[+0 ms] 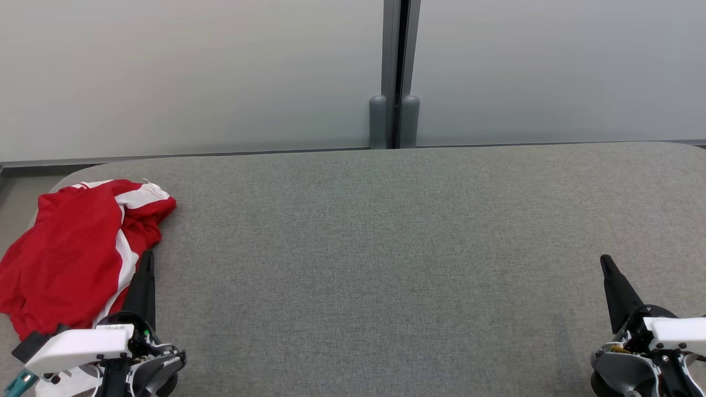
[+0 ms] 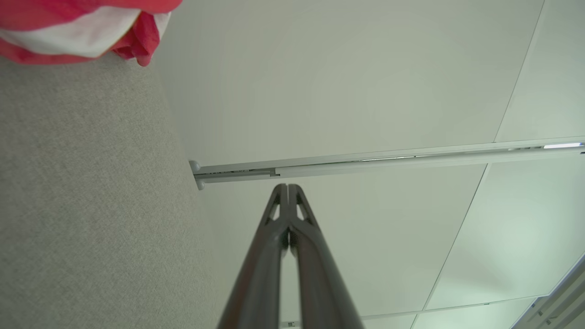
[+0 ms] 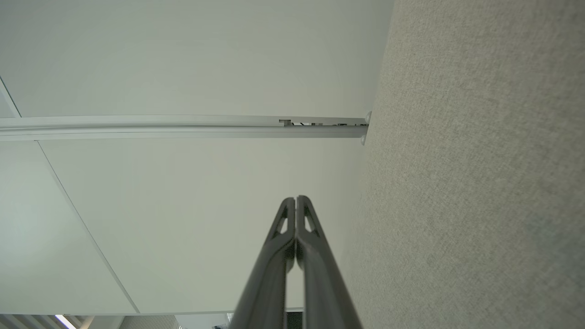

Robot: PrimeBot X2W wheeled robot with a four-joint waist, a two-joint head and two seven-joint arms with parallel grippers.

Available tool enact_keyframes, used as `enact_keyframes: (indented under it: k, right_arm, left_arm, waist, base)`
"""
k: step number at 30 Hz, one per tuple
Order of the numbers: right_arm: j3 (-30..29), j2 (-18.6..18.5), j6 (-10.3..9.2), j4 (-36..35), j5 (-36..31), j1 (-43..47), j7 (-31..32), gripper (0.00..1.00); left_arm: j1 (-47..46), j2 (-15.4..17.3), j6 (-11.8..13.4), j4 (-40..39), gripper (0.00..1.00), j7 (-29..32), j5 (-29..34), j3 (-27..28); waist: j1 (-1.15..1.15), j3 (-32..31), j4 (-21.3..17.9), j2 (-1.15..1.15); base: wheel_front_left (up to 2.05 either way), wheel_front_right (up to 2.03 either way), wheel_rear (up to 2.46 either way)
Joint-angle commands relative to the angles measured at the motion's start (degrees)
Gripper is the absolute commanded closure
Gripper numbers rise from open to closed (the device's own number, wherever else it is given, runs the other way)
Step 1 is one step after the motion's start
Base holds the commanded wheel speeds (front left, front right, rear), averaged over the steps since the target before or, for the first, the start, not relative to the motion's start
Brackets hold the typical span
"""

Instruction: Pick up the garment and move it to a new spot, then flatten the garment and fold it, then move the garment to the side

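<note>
One garment, red with white stripes, is seen crumpled in a heap at the far left end of the table, near its rounded far-left corner; its left side seems to reach the table's edge. In the left wrist view the same garment is found at the upper left, lying on the grey fabric surface and apart from the fingertips. Just to the right of the heap, the left gripper is held low over the table, its two dark fingers pressed together with nothing between them, as is plainly shown in the left wrist view. Whether the garment's nearer edge is brushed by that gripper's side cannot be told from the head view. One broad stretch of grey table is seen between the two grippers. Behind the table, two pale frosted panels are joined by one grey upright post, at whose foot two rounded grey caps are set side by side. At the lower right, the right gripper is held over the table, well apart from the garment. Its two fingers are likewise clenched tip to tip on nothing, as is confirmed in the right wrist view, where the table is seen at the right.
</note>
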Motion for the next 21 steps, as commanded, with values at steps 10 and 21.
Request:
enact_keyframes:
  k: [10, 21]
  right_arm:
    - [0.0, -0.5, 0.01, 0.1, 0.1, -0.3, 0.2, 1.0]
    - [0.0, -0.5, 0.01, 0.1, 0.1, -0.3, 0.2, 1.0]
  left_arm:
    - [-0.9, 0.3, -0.2, 0.0, 1.0, 0.2, -0.1, 0.2]
    - [-0.9, 0.3, -0.2, 0.0, 1.0, 0.2, -0.1, 0.2]
  waist:
    - [0.0, 0.0, 0.0, 0.0]
    - [0.0, 0.0, 0.0, 0.0]
  base:
    - [0.0, 0.0, 0.0]
    - [0.0, 0.0, 0.0]
